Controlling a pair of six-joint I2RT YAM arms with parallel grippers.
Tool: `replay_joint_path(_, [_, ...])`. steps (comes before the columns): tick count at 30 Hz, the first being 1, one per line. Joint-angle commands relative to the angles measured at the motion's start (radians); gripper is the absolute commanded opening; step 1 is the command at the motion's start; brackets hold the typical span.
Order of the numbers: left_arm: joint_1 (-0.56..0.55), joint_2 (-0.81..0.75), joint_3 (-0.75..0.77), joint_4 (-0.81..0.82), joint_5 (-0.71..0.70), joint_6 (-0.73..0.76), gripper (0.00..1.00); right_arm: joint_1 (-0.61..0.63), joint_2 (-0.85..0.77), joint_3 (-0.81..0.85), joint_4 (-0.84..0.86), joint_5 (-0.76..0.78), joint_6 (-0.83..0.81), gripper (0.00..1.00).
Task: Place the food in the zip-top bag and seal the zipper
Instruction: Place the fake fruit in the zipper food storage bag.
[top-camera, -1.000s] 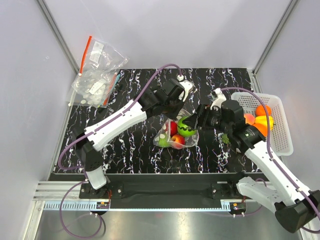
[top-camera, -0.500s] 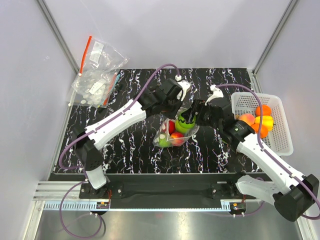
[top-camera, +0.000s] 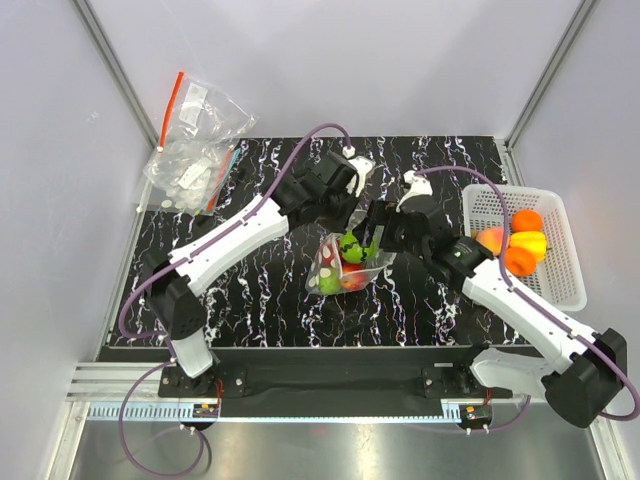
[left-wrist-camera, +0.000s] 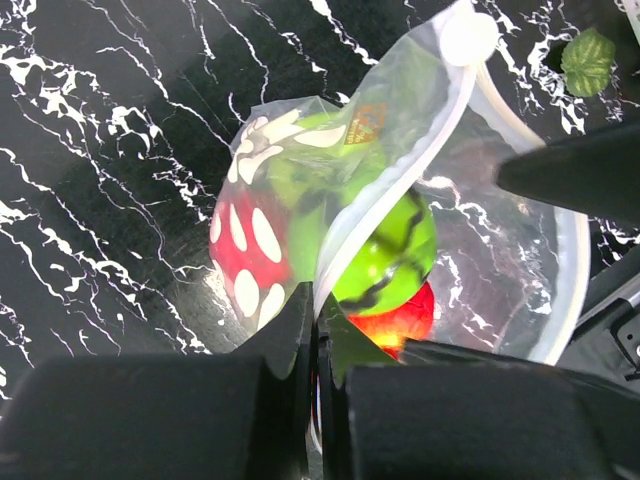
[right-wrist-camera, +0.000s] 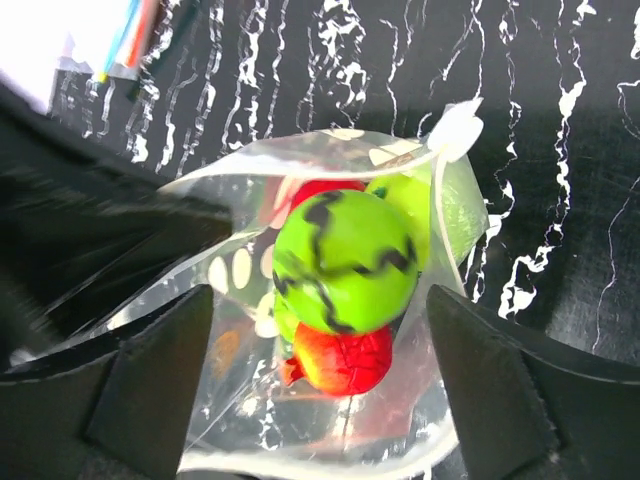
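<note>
Left gripper (left-wrist-camera: 315, 335) clamped on the bag (left-wrist-camera: 500, 260) rim, holding its mouth open; right gripper (right-wrist-camera: 318, 310), jaws wide apart, straddles the striped melon (right-wrist-camera: 345, 260) lying inside, directly beneath it; remaining food (top-camera: 515, 245) lies rightward in the basket (top-camera: 560, 288)

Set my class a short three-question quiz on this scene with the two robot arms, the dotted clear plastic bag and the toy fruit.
1. True or false: the left gripper is shut on the edge of the clear, white-dotted plastic zip-top bag.
2. The round green toy fruit with dark stripes is: A) clamped in the left gripper; B) in the bag's mouth, between the open right gripper's fingers; C) on the bare table.
3. What holds the orange and yellow toy foods?
Key: 1 true; 2 B; 3 the white slatted plastic basket on the right.
</note>
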Motion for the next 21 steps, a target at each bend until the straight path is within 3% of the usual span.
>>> replay_joint_path(1, [0.022, -0.052, -0.026, 0.040, 0.024, 0.014, 0.02, 0.009, -0.066, 0.063, -0.028, 0.034, -0.011, 0.92])
replay_joint_path(8, [0.041, -0.061, -0.061, 0.052, 0.018, 0.017, 0.02, 0.010, -0.150, 0.098, -0.175, 0.051, 0.010, 0.65])
replay_joint_path(12, [0.044, -0.069, -0.069, 0.056, 0.018, 0.017, 0.02, 0.009, -0.129, 0.104, -0.265, 0.061, 0.034, 0.63])
replay_joint_path(17, [0.044, -0.084, -0.061, 0.046, 0.013, 0.017, 0.02, 0.009, -0.086, 0.068, -0.238, 0.057, 0.073, 0.65])
replay_joint_path(21, [0.044, -0.098, -0.050, 0.028, 0.001, 0.020, 0.02, 0.009, -0.015, 0.089, -0.259, 0.087, 0.111, 0.60])
